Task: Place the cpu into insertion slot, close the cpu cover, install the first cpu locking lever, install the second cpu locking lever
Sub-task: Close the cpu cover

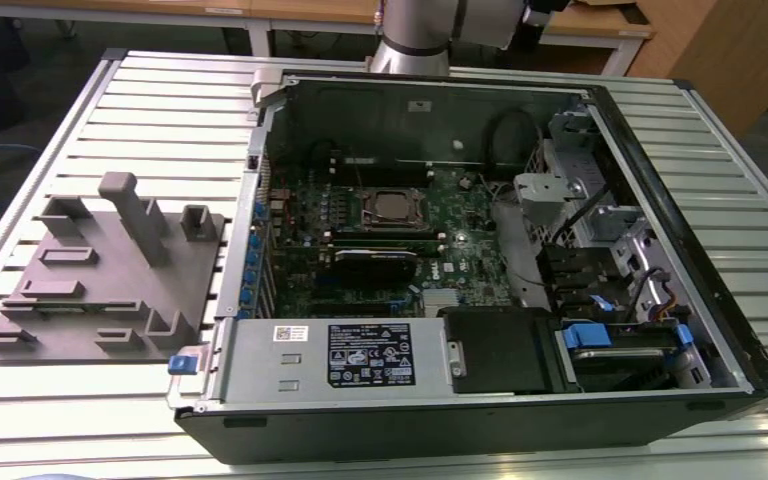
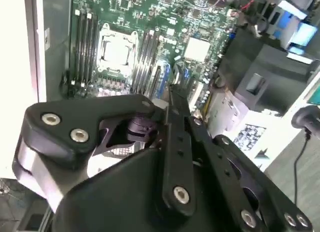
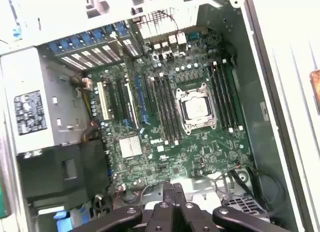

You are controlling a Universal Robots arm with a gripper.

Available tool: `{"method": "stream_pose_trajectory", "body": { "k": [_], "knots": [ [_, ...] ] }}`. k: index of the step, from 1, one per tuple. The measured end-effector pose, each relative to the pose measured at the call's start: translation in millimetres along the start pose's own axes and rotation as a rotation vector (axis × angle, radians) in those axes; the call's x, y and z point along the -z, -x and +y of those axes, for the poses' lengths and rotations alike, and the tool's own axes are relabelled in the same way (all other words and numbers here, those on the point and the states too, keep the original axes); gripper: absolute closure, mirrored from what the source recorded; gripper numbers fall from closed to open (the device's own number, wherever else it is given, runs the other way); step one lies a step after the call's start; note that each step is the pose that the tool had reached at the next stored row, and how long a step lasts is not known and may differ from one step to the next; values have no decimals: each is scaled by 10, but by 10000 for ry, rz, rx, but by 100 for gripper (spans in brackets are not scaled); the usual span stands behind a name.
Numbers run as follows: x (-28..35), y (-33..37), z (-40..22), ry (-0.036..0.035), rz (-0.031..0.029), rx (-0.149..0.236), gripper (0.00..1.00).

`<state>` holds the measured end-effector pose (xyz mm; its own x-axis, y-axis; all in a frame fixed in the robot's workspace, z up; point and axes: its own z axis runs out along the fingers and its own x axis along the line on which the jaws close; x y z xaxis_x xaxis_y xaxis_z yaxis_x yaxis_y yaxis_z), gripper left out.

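Slatted table (image 1: 131, 100), open computer (image 1: 424, 428): chip (image 1: 388, 207), at twelve o'clock from the black card (image 1: 377, 265) in the exterior view, seems light, stiff, fragile; hold its edges. Gripper (image 3: 173, 189) pressed together, empty.

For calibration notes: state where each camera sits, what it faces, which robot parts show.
Exterior view: off the arm, above, looking down into the open black computer case; silver arm behind it.
First wrist view: on the arm, facing the green motherboard past the black gripper.
Second wrist view: likewise.
All share the silvery square socket.
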<state>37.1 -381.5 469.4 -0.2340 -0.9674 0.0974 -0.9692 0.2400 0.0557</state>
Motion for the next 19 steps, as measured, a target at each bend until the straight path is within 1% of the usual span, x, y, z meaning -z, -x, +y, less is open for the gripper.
{"method": "stream_pose_trajectory", "body": {
  "k": [1,4,5,10,19],
  "knots": [
    [-3,0,1,3,-6,-31,90],
    [-12,1,1,52,-34,-520,90],
    [-12,1,1,57,-38,-578,90],
    [-14,2,-3,64,-43,-622,90],
    [-44,4,-4,219,-133,-2228,90]
  ]
}}
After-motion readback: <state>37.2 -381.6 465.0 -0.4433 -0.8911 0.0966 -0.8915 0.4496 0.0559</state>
